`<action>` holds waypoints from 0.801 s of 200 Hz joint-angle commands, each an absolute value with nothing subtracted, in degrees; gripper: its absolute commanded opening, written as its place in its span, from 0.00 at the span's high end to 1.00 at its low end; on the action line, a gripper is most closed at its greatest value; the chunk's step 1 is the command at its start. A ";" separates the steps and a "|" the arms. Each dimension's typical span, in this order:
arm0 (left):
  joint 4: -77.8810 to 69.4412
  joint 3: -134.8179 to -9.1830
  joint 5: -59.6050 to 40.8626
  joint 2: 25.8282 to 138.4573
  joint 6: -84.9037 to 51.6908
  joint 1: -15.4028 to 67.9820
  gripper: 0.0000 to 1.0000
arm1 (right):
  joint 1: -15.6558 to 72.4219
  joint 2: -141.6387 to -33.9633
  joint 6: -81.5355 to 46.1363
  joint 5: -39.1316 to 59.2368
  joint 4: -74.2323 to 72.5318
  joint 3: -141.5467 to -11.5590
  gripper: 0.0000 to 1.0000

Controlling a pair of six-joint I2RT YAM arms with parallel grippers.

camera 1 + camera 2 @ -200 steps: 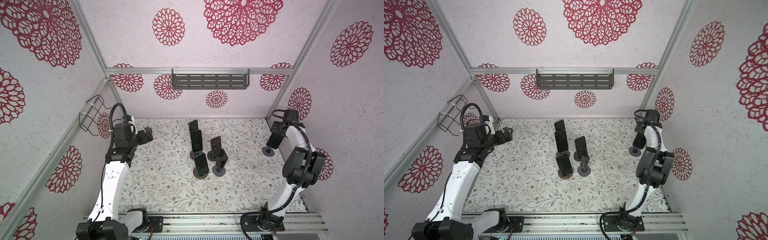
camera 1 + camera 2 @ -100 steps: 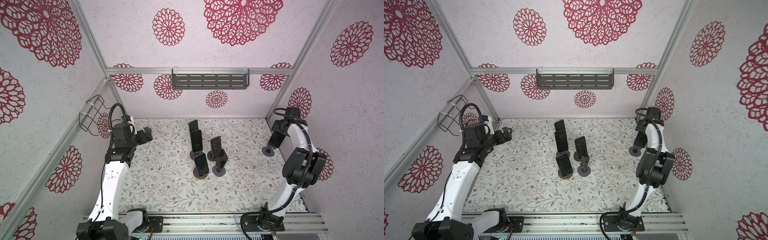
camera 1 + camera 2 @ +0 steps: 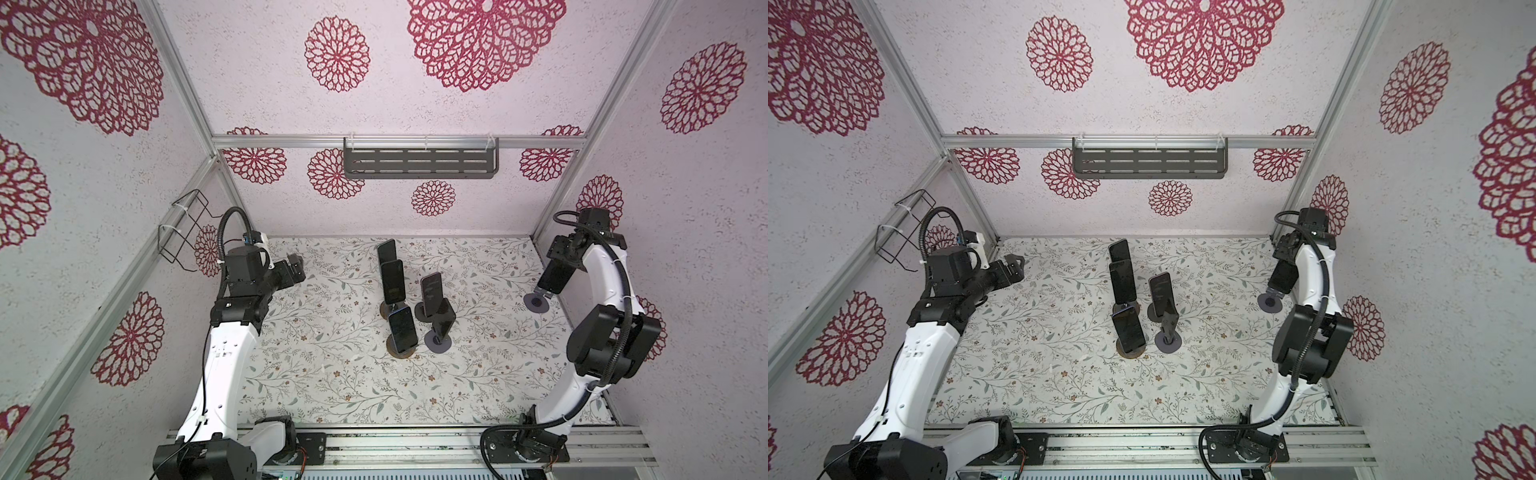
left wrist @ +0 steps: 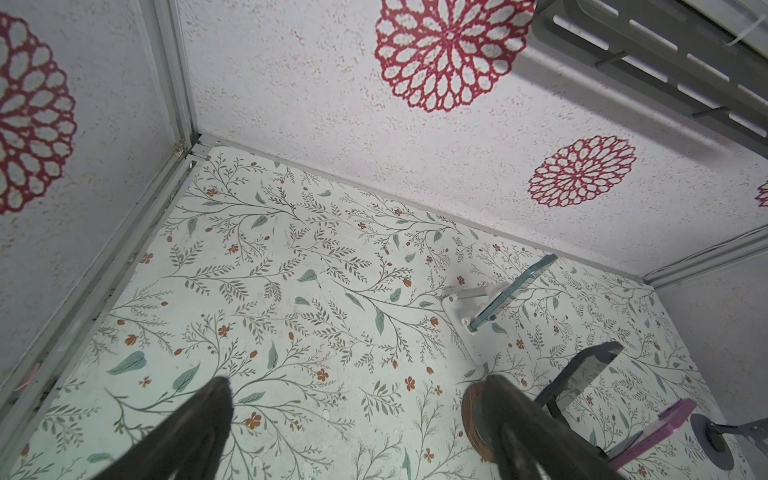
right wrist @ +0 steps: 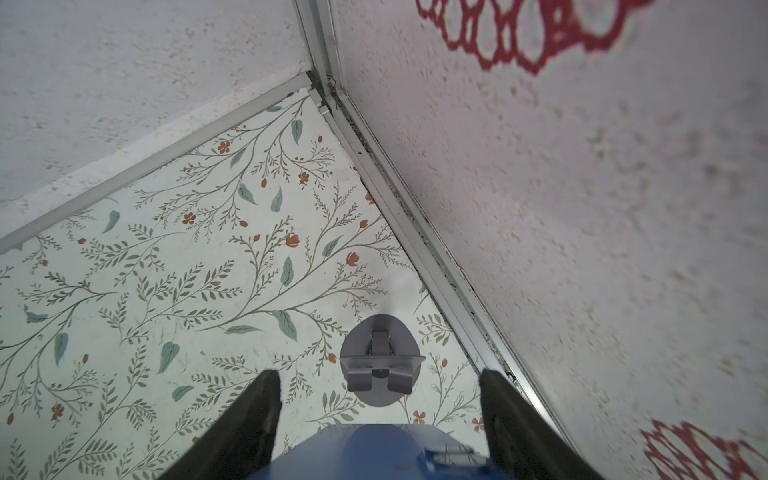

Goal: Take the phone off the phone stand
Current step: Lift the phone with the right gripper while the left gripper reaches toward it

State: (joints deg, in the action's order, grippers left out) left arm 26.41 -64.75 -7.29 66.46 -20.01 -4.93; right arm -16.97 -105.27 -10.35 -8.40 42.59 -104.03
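Note:
My right gripper (image 3: 559, 266) (image 5: 378, 374) is shut on a dark phone (image 3: 555, 277) (image 3: 1283, 277) with a blue back (image 5: 374, 453). It holds the phone near the right wall, just above the empty grey phone stand (image 3: 536, 302) (image 3: 1270, 302) (image 5: 380, 365). The phone hangs clear of the stand's cradle. My left gripper (image 3: 296, 266) (image 3: 1015, 266) (image 4: 357, 384) hovers open over the back left of the table with nothing between its fingers.
Several more phones on stands cluster mid-table, among them a rear one (image 3: 386, 251) and a front one (image 3: 402, 330) on a brown base. A dark stand with a phone on it stands beside them. A grey shelf (image 3: 419, 163) hangs on the back wall, a wire basket (image 3: 185, 230) on the left wall.
The right arm has risen slightly, carrying the phone a little up and away from the grey stand. The left arm has barely moved.

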 commanded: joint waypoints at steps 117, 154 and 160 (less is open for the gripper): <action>21.33 -77.74 -21.78 77.98 -14.00 23.38 0.02 | -10.38 -88.53 -12.39 2.36 51.94 -100.05 0.74; 15.44 -82.58 -27.79 87.62 -11.09 31.56 0.03 | -8.95 -85.39 -12.63 6.78 52.30 -97.51 0.76; 14.26 -83.29 -29.18 89.48 -10.13 32.64 0.05 | -8.72 -84.88 -12.66 7.85 52.25 -96.95 0.76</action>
State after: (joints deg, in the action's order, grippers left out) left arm 20.23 -80.05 -22.06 84.44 -14.44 28.47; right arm -9.58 -88.55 -11.73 3.46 52.23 -97.60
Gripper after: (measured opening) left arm 0.969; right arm 0.744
